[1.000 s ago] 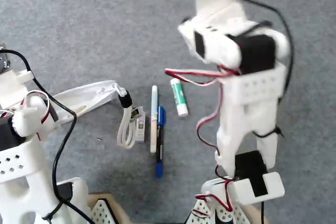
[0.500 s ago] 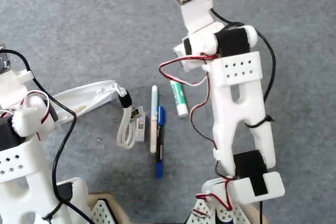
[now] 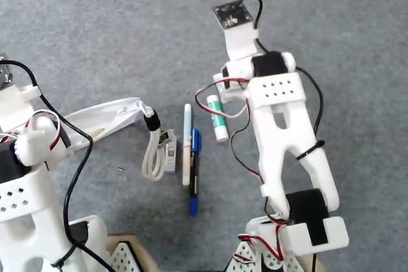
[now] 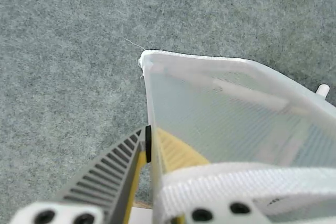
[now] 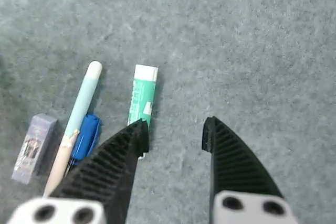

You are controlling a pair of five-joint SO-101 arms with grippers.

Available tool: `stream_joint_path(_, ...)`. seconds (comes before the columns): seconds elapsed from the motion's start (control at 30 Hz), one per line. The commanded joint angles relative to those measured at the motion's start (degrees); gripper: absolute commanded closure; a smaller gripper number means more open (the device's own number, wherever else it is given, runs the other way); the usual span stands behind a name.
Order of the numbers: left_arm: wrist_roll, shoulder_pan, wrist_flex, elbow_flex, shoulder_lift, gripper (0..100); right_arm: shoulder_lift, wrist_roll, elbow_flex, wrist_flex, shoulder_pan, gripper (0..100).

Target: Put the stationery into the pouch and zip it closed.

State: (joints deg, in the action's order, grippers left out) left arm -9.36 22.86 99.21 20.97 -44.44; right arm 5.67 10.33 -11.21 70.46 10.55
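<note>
My left gripper (image 4: 149,148) is shut on the rim of the translucent white pouch (image 4: 226,114), which lies open at the left of the table (image 3: 108,116). The stationery lies in a row beside it: a green-and-white glue stick (image 3: 217,118), a pale pen (image 3: 187,144), a blue pen (image 3: 194,170) and a small eraser (image 3: 169,151). My right gripper (image 5: 175,129) hangs open just above the mat, with the glue stick (image 5: 142,98) close beside one finger. Nothing is between its fingers. The pale pen (image 5: 79,114), blue pen (image 5: 86,135) and eraser (image 5: 34,148) lie farther off.
A white looped strap (image 3: 152,154) trails from the pouch's end toward the eraser. The right arm (image 3: 274,93) stretches over the table's middle. Grey felt mat (image 3: 115,36) covers the table, bare at the back and right.
The right arm has swung down and forward, bringing its gripper low beside the glue stick. The left arm and the pouch have not moved.
</note>
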Motion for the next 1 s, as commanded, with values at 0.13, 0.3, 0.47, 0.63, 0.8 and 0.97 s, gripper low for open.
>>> stream_joint_path(0.13, -0.35, 0.4, -1.41, 1.63, 1.76, 97, 1.63, -0.35, -5.67, -9.05, -0.09, 81.5)
stream_joint_path(0.3, -0.35, 0.4, -1.41, 1.63, 1.76, 97, -3.38, -0.35, -4.18, -9.76, 0.0, 81.5)
stream_joint_path(0.47, -0.35, 0.4, -1.41, 1.63, 1.76, 97, -9.89, -0.79, 1.54, -5.27, 0.53, 81.5)
stream_joint_path(0.63, -0.35, 0.4, -1.41, 1.63, 1.76, 97, -14.64, -0.79, 5.85, -2.99, 3.87, 81.5)
stream_joint_path(0.8, -0.35, 0.4, -1.41, 1.63, 1.76, 97, -18.86, -0.79, 9.54, -2.99, 5.71, 81.5)
stream_joint_path(0.97, -0.35, 0.4, -1.41, 1.63, 1.76, 97, -25.01, -0.62, 14.2, -0.79, 5.27, 81.3)
